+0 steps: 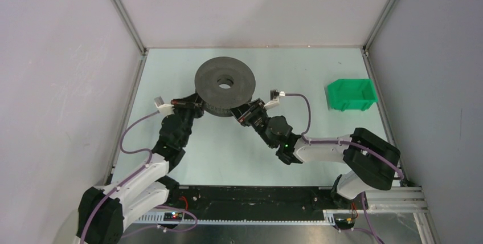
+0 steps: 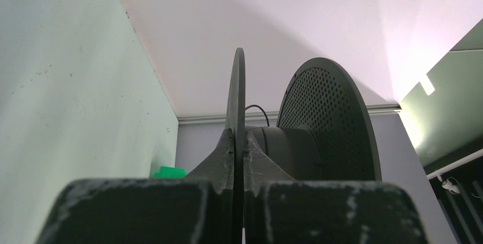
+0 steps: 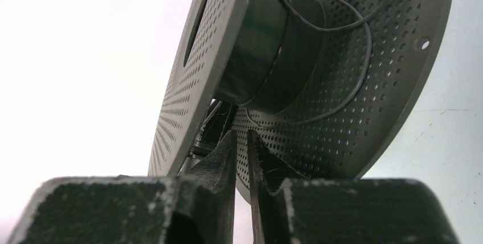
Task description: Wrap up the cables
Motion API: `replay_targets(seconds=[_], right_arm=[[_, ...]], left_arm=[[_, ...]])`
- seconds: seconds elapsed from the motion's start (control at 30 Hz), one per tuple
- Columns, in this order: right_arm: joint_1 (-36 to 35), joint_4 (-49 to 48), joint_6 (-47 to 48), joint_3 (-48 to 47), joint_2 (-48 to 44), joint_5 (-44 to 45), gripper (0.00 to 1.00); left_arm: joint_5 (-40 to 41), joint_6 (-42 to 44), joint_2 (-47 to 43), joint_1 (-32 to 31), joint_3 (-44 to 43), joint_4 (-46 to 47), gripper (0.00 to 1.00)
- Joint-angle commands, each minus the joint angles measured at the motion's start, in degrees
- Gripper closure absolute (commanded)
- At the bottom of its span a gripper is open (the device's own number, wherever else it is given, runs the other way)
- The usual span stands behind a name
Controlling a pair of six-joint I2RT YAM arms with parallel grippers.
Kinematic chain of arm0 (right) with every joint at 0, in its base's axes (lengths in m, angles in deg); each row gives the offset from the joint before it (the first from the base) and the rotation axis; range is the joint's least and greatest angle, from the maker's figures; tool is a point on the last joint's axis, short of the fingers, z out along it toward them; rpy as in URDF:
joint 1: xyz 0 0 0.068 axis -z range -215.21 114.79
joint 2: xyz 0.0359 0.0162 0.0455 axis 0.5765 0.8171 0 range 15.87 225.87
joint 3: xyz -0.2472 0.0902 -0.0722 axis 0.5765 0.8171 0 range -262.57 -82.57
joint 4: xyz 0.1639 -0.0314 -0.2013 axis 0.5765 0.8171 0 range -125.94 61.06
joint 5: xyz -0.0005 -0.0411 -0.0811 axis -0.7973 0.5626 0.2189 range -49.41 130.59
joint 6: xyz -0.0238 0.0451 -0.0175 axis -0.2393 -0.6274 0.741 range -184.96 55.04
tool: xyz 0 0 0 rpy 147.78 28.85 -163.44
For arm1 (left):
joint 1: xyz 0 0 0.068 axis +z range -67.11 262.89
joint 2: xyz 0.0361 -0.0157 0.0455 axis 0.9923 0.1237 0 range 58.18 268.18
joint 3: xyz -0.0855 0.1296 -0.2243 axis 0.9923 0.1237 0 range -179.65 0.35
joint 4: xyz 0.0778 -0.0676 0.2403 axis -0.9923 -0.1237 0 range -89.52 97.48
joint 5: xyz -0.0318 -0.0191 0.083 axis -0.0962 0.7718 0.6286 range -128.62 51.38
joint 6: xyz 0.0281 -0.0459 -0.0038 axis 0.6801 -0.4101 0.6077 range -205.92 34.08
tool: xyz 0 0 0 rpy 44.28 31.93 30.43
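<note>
Held up above the counter is the dark spool [image 1: 225,84], with the thin black cable [image 3: 368,56] looped loosely round its hub. The left hand [image 1: 192,105], at the spool's 8 o'clock, is clamped on one flange. The right hand [image 1: 246,113], at 5 o'clock, has its fingers nearly together.

A pale green table [image 1: 228,147] fills the floor of a white-walled booth. A small green open-topped bin [image 1: 351,94] sits on it near the far right edge. A dark grey round spool [image 1: 242,78] is over the far middle; it is held up clear of the table.
</note>
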State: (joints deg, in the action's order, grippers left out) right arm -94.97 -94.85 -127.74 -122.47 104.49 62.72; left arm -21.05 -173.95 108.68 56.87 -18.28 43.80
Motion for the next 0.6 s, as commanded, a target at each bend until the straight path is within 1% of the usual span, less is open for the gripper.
replay_targets(seconds=[0.0,0.23,0.4,0.57], right_arm=[[0.0,12.2,1.9,-0.1,-1.2,0.8,0.83],[-1.1,17.2,5.0,-0.1,-5.5,1.6,0.81],[-1.7,19.5,10.7,0.0,-8.7,0.4,0.78],[-1.3,23.3,15.6,0.7,-14.0,-1.4,0.71]], left_arm=[[-4.6,-8.9,-2.3,-1.2,-2.2,16.4,1.00],[-4.2,-9.3,-2.8,-1.2,-1.7,16.5,1.00],[-3.8,-9.2,-2.9,-1.1,-1.3,16.6,1.00],[-4.2,-8.5,-2.7,-1.1,-1.8,16.7,1.00]])
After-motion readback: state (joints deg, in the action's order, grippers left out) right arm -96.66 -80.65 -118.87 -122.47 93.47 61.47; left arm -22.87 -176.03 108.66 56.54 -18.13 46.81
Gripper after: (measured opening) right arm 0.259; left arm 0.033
